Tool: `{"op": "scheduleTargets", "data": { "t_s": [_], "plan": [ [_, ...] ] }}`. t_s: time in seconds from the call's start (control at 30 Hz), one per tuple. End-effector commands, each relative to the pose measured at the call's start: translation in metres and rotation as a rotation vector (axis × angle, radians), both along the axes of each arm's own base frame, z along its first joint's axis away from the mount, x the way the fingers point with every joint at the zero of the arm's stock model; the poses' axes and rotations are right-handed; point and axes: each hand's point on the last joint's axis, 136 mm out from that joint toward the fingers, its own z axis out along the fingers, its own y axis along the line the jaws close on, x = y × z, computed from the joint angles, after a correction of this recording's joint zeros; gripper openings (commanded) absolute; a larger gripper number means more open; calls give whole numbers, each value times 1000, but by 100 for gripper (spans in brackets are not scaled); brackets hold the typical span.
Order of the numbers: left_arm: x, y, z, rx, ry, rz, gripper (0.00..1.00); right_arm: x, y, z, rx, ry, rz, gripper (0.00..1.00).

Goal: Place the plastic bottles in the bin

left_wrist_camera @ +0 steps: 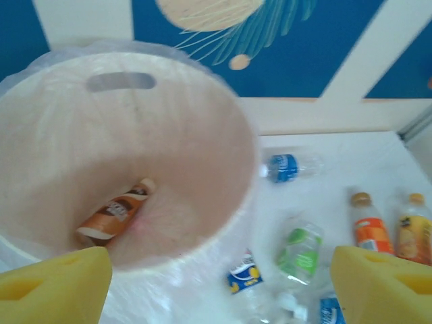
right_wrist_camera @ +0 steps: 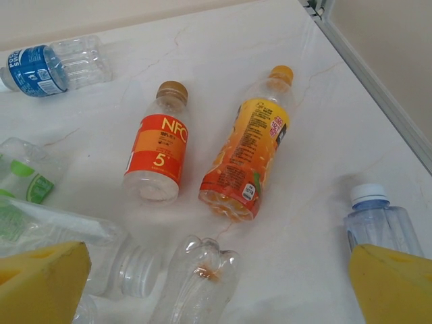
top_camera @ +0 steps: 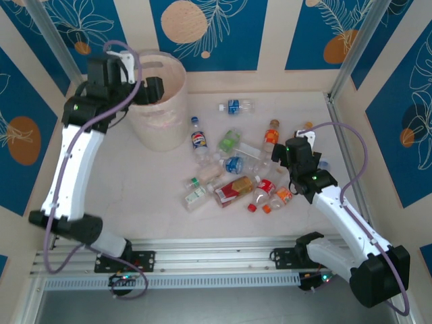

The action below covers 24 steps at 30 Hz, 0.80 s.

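- Two pincers stand open. The left pincer [left_wrist_camera: 217, 287] hangs above the mouth of the bin [left_wrist_camera: 169, 74], pads wide apart with nothing between them. The right pincer [right_wrist_camera: 216, 283] hovers over the right of the tabletop [right_wrist_camera: 324, 121], spread a little wider and empty.
- One brown-labelled bottle [left_wrist_camera: 115, 214] lies at the bottom of the bin, against its wall. The other plastic bottles [top_camera: 236, 175] lie scattered on the tabletop between the bin and the right arm.
- The step in hand looks like the next pick, and the left pincer is the one moving to it. The NFC bottle [right_wrist_camera: 156, 152] and the yellow-labelled juice bottle [right_wrist_camera: 248, 155] lie side by side ahead of the right pincer's pads, near each other but apart.
- Either should be taken across the label at mid-body, pads square to the bottle's long axis so the round body cannot roll out.
- One pad must drop into the gap between the two without nudging the neighbour.
- The crushed clear bottle [right_wrist_camera: 196, 280] directly below would probably buckle under the squeeze, so it is the poorer choice.
- A light, steady close should do; thin plastic gives.
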Motion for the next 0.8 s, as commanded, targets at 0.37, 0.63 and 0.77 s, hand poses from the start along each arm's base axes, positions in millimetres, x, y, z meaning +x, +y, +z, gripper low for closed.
{"op": "scheduleTargets", "data": {
  "t_s": [0.37, 0.63, 0.77],
  "plan": [
    [-29, -89, -150, -67, 172, 84, 79, 2, 1, 16, 24, -55, -19, 99],
    [-14, -133, -263, 41, 412, 82, 83, 4, 4, 18, 14, -50, -9, 99],
    [-4, -134, -301, 98, 461, 136, 84, 6, 4, 18, 6, -47, -4, 99]
  ]
}}
